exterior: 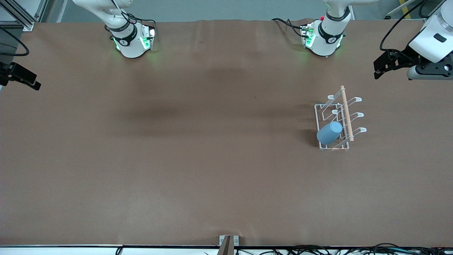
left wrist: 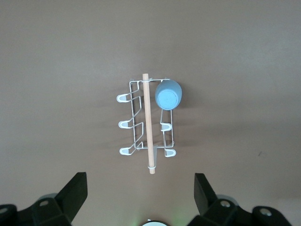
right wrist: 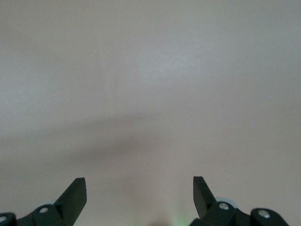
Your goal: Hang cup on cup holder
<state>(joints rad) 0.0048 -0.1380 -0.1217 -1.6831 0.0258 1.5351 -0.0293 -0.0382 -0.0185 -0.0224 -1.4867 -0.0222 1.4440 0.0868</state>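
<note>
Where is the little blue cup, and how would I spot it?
Look along the brown table toward the left arm's end, where a small white wire rack with a wooden rod stands. The plain light-blue cup hangs tilted on a prong nearest the front camera, the rack's only coloured thing.

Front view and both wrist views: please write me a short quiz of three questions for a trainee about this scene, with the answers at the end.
1. True or false: the cup hangs on a prong of the cup holder.
2. The left end effector is: A) shut on the cup, B) open and empty, C) shut on the wooden rod.
3. What does the right end effector have under it?

Key
1. True; it sits tilted on the prong at the holder's end nearer to the front camera.
2. B.
3. Only the bare brown table; its fingers are open and this arm waits.
</note>
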